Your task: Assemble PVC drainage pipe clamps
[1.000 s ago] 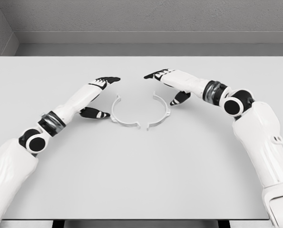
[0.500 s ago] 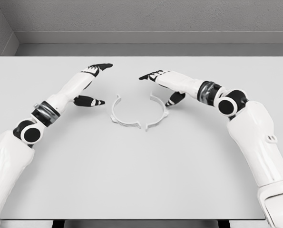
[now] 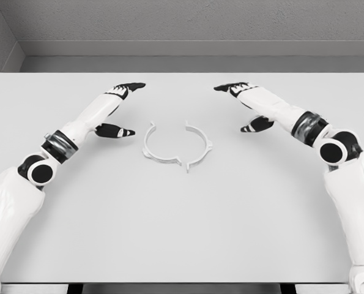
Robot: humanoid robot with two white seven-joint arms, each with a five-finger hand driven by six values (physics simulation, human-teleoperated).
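Note:
Two white half-ring clamp pieces lie on the table, facing each other like a broken circle. The left clamp half (image 3: 152,149) and the right clamp half (image 3: 200,147) nearly meet at the near ends, around the middle, and stand apart at the far ends. My left hand (image 3: 122,110) hovers to the left of the ring, fingers spread, thumb pointing at it, holding nothing. Off to the right, clear of the ring, my right hand (image 3: 246,105) is open too, with nothing in it.
The white table (image 3: 182,226) runs wide in all directions around the clamp. A grey wall (image 3: 182,24) rises behind its far edge. Both forearms slant in from the lower corners.
My right hand has drawn back to the right, away from the right clamp half, which now sits a little closer to the left half. The left hand has stayed still over the last half second.

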